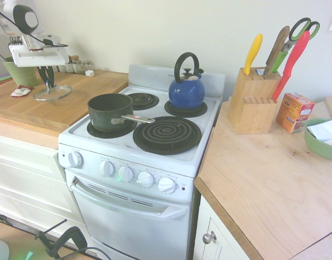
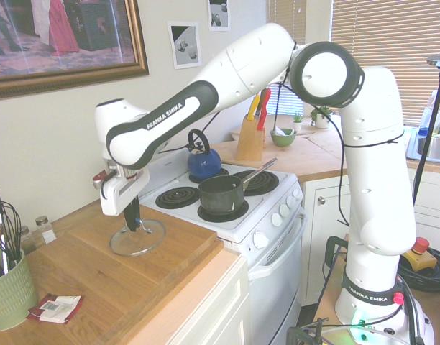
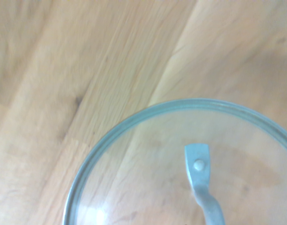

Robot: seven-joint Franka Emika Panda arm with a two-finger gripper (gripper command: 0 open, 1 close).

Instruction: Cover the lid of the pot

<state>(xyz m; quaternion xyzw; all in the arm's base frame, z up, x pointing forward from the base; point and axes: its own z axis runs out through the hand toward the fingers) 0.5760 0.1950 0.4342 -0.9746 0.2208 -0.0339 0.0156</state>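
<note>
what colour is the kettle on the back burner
Blue, with a black loop handle; the kettle shows best in the first exterior view.

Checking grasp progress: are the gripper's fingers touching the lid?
Yes. In both exterior views the fingers reach down to the lid's centre handle, and they are closed on it.

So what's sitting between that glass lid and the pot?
Nothing: only bare wooden counter and stove edge separate the lid from the pot, as the first exterior view shows.
</note>
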